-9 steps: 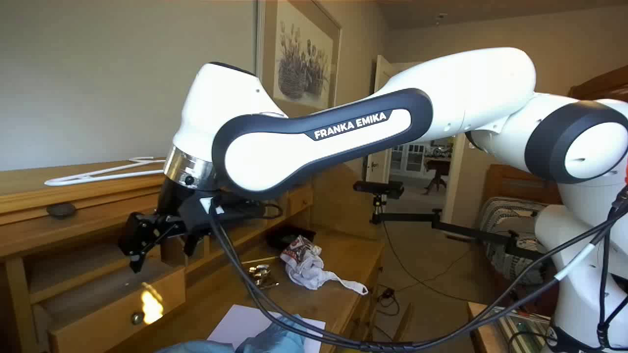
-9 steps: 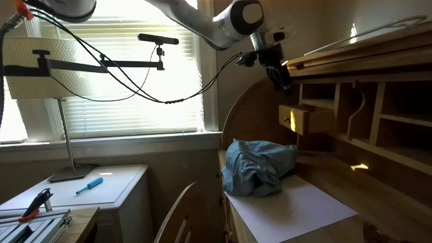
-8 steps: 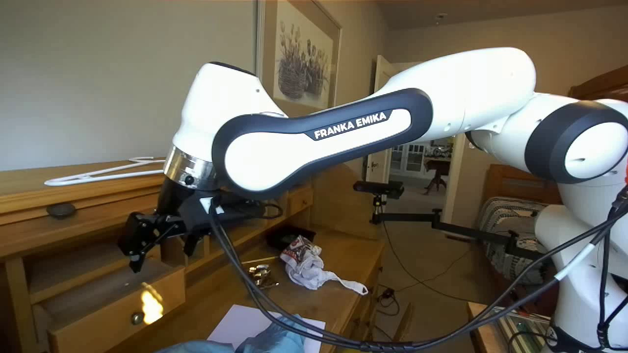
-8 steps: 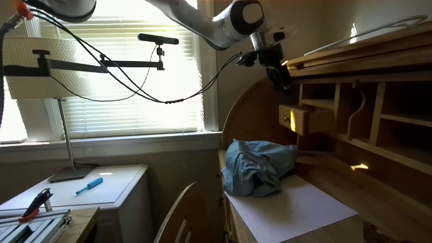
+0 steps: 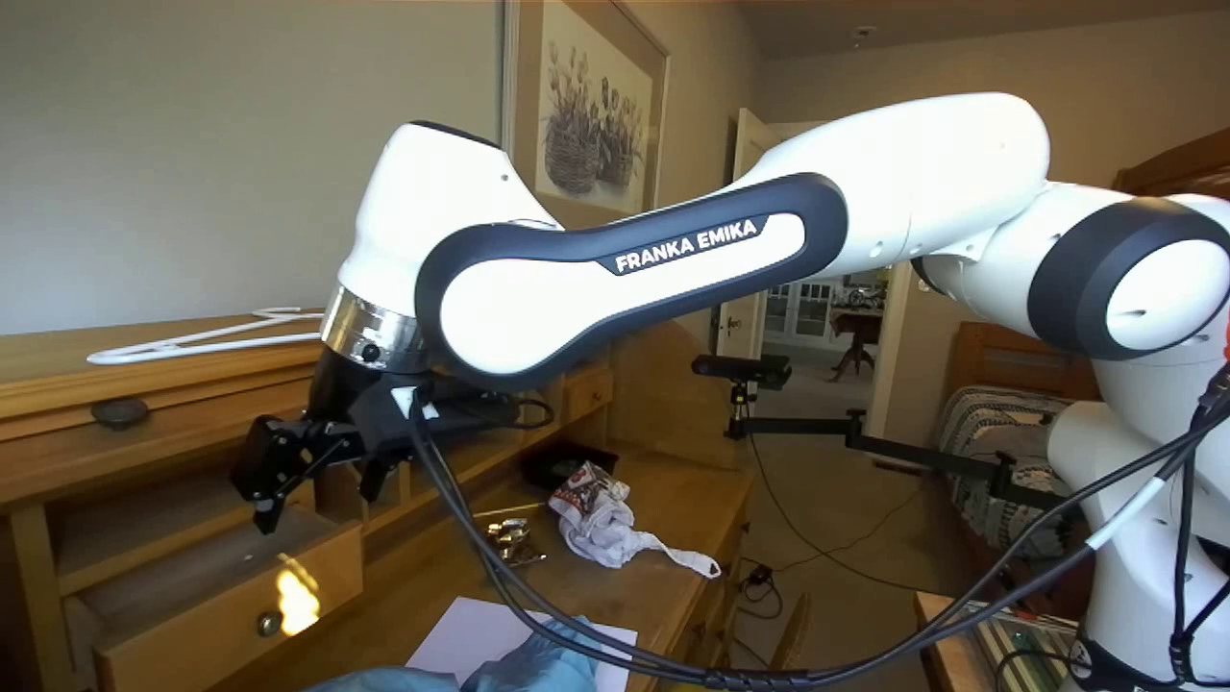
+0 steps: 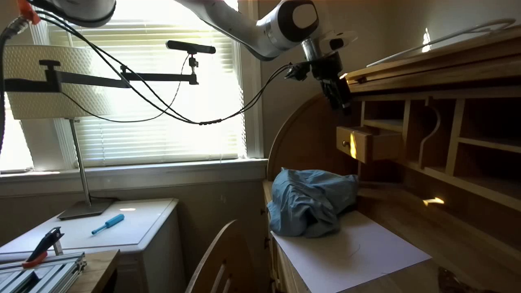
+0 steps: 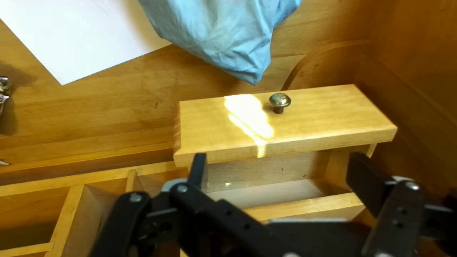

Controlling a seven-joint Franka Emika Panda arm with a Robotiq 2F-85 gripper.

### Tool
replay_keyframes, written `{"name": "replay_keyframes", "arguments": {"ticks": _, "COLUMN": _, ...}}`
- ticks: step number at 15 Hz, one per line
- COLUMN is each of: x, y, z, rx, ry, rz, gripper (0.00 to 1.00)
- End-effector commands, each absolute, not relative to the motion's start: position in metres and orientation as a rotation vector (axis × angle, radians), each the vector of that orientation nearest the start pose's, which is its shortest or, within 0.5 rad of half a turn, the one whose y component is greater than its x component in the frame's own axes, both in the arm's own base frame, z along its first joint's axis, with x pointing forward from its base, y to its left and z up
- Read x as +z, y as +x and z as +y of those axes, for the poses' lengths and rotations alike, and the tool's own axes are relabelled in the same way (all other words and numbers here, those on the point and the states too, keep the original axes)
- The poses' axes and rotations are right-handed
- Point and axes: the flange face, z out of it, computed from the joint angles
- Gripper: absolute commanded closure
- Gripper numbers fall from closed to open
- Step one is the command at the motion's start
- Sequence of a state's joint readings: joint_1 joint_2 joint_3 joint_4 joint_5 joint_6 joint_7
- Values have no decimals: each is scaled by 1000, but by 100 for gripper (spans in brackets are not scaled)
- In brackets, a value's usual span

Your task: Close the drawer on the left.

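Although I checked both exterior views against a moment ago, nothing visible has shifted: arm [image 5: 697, 252], claw [image 7: 279, 167], drawer [image 7: 314, 119] and cloth [image 6: 311, 203] all match. No older wrist view, so can't compare that. For the task: no gain over this stretch, drawer still well out. It's at the left end of the cubbies [image 6: 453, 136] in an exterior view, knob [image 7: 279, 99] facing out above the table [image 7: 117, 117]. Claw is spread wide, nothing between the fingers [image 7: 364, 178], hanging above the drawer, not touching it. From the wrist, the fingers overlap the drawer's inside, but they're higher up, so I can't tell if they sit behind or outside the front [image 6: 360, 147]. My read: approach stage, push not begun. Next I'd get clear to the outer side of the front, drop to knob height, then press inward near the knob so the drawer runs straight. Going straight down from here risks putting fingers inside the drawer, where they could catch against the cubbies as it closes. Cloth lies on the table below and out in front; a low approach could snag it. Should only need a light push if it slides freely, but I can't judge that from here.
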State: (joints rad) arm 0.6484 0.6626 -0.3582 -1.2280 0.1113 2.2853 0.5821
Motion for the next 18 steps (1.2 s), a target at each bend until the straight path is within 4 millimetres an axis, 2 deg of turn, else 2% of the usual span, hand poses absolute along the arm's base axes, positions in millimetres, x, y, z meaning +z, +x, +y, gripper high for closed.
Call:
{"name": "replay_keyframes", "arguments": {"ticks": 1, "x": 445, "y": 710, "z": 298, "rx": -659, "ry": -2959, "rz": 339, "gripper": 0}}
{"name": "replay_keyframes", "arguments": {"ticks": 15, "x": 445, "y": 710, "z": 298, "rx": -659, "ry": -2959, "rz": 339, "gripper": 0}}
{"name": "replay_keyframes", "arguments": {"ticks": 18, "x": 429, "y": 706, "z": 304, "rx": -655, "ry": -3026, "rz": 379, "gripper": 0}}
